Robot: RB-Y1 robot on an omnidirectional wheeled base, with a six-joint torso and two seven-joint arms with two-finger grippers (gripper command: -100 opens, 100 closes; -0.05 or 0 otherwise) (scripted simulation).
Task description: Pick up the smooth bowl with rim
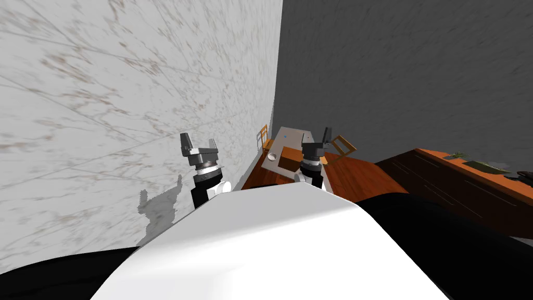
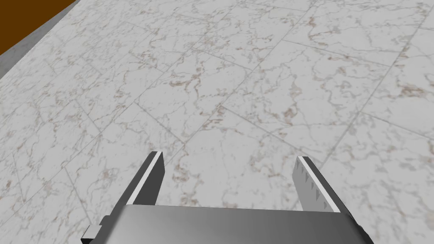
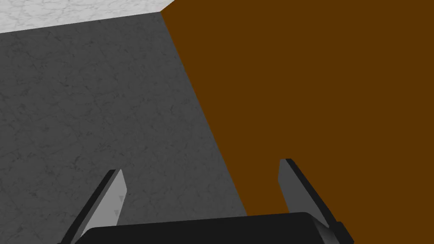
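A: Progress?
B: Barely starting. Left gripper [image 1: 199, 141] and right gripper [image 1: 316, 136] are both gaping wide, holding nothing.
A: Bowl?
B: Small white bowl [image 1: 271, 156] is sitting at the grey table's [image 1: 289, 137] near corner, well ahead. Approach, grasp and lift are all pending.

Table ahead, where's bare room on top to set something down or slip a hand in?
The table top is mostly bare through its middle and far end, between the wall-side chair and the opposite chair. It is tighter at the near corner, where the bowl sits. The right gripper hides the near right part.
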